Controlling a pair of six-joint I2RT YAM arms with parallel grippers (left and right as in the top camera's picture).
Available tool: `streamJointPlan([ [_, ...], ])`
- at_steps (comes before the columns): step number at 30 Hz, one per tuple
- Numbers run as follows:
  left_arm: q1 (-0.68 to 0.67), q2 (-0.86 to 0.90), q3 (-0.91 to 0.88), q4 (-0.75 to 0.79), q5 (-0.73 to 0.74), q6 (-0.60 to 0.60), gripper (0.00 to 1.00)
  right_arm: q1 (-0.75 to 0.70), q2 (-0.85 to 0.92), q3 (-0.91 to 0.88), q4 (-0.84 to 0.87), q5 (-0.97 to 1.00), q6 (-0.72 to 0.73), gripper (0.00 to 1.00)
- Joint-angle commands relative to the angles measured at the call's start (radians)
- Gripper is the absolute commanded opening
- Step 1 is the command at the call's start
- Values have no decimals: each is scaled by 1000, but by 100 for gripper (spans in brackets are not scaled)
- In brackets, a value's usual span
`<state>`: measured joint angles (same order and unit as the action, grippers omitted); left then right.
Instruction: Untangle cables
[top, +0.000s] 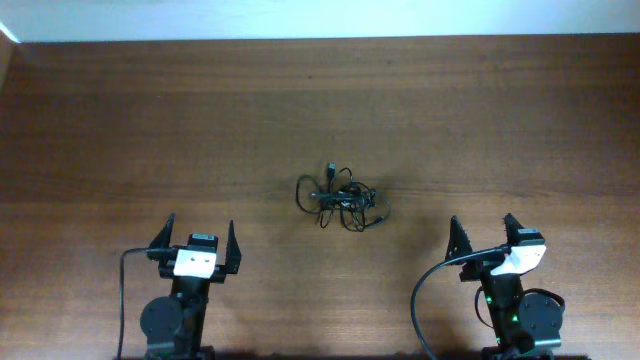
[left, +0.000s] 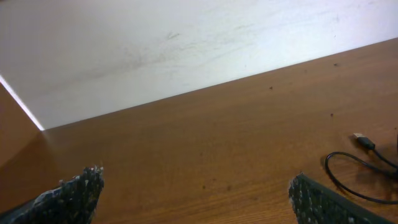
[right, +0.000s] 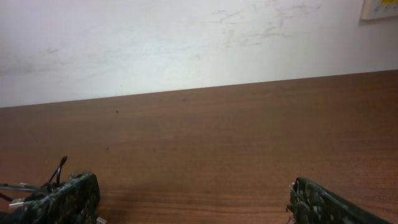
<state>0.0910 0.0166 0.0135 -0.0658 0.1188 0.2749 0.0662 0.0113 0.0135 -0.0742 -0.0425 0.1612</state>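
- Wooden counter, seen from overhead: the cables lie in a small knotted clump near its middle, ahead of and between the two arms. The left pincer and the right pincer both stand wide open and empty, well apart from the clump.
- Left wrist view: the fingers are spread wide with only bare wood between them. A loop of cable with a plug lies at the right edge.
- Right wrist view: the fingers gape, holding nothing. A bit of wire pokes up just behind the finger in the lower left corner.
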Motion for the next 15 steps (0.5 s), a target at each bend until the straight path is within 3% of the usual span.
streamJointPlan([
  [1, -3, -11, -4, 6, -4, -27, 99, 6, -8, -8, 3, -22, 11, 99],
  [15, -3, -11, -4, 39, -4, -27, 99, 6, -8, 14, 3, -59, 11, 99],
])
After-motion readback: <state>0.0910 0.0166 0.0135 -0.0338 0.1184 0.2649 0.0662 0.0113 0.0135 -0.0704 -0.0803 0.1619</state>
